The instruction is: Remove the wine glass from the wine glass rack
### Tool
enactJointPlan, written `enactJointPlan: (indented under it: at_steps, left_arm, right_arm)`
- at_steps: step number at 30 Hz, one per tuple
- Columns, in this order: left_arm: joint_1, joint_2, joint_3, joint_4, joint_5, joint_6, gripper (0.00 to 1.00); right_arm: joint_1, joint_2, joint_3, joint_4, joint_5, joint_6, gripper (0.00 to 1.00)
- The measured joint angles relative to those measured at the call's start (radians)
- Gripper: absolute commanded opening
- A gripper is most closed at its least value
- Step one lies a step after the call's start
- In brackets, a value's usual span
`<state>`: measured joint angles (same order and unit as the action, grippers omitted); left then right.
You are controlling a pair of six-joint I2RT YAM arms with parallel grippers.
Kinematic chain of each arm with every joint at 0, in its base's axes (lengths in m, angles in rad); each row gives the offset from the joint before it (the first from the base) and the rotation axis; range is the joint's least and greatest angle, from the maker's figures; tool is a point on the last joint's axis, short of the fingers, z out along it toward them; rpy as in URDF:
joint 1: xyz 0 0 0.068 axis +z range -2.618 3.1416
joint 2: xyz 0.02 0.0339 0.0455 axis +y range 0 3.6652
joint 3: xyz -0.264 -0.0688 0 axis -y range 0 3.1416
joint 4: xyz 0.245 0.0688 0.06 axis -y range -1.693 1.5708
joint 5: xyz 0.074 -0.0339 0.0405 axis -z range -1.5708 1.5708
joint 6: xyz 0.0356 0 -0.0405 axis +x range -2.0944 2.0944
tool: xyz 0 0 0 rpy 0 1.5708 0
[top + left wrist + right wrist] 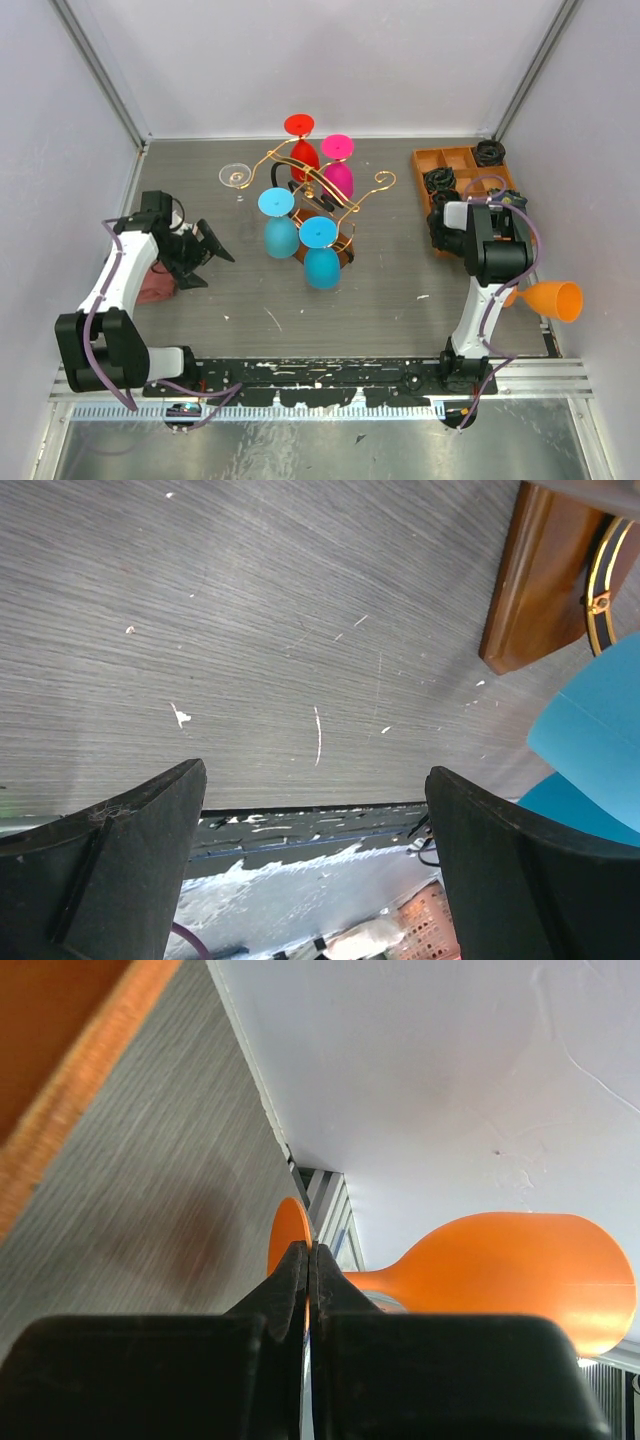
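Note:
The gold wire wine glass rack (345,195) stands mid-table on its wooden base (525,590). A red glass (303,150), a magenta glass (338,172) and two blue glasses (281,232) hang upside down on it. An orange wine glass (553,298) is held sideways off the rack at the right wall. My right gripper (515,295) is shut on its foot disc, and the right wrist view shows the fingers (290,1280) pinching the disc, with the bowl (520,1270) to the right. My left gripper (205,262) stands open and holds nothing, left of the rack, over bare table (315,780).
A clear glass (236,175) hangs upside down on the rack at the left. An orange compartment tray (450,160) with black parts sits at the back right. A pinkish object (155,287) lies under the left arm. The enclosure walls are close on both sides.

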<state>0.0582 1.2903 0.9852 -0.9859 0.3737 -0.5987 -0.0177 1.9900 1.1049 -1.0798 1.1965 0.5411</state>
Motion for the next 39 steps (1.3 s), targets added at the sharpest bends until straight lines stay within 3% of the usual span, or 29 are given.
enactJointPlan:
  at_steps: [11, 12, 13, 14, 21, 26, 28, 39]
  left_arm:
    - [0.000, 0.016, -0.025, 0.005, 0.003, 0.013, 0.98]
    - [0.000, 0.016, -0.025, 0.005, 0.003, 0.015, 0.98]
    - [0.000, 0.016, -0.025, 0.005, 0.003, 0.016, 0.98]
    - [0.000, 0.016, -0.026, 0.005, 0.003, 0.019, 0.98]
    - [0.000, 0.016, -0.026, 0.005, 0.003, 0.022, 0.98]
    - [0.000, 0.025, -0.026, 0.005, 0.003, 0.022, 0.98]
    - [0.000, 0.032, -0.026, 0.005, 0.003, 0.022, 0.98]
    - [0.000, 0.035, -0.026, 0.005, 0.003, 0.022, 0.98]
  right_arm:
    - [0.000, 0.071, 0.035, 0.031, -0.029, -0.035, 0.01]
    - [0.000, 0.071, 0.037, 0.032, -0.031, -0.038, 0.05]
    - [0.000, 0.072, 0.039, 0.033, -0.031, -0.039, 0.22]
    - [0.000, 0.072, 0.040, 0.034, -0.032, -0.041, 0.25]
    - [-0.002, 0.086, 0.073, 0.021, -0.012, -0.047, 0.28]
    - [-0.003, 0.086, 0.079, 0.025, -0.020, -0.079, 0.20]
    - [-0.004, 0.090, 0.082, 0.029, -0.028, -0.093, 0.10]
    - [-0.006, 0.105, 0.104, 0.029, -0.052, -0.128, 0.01]
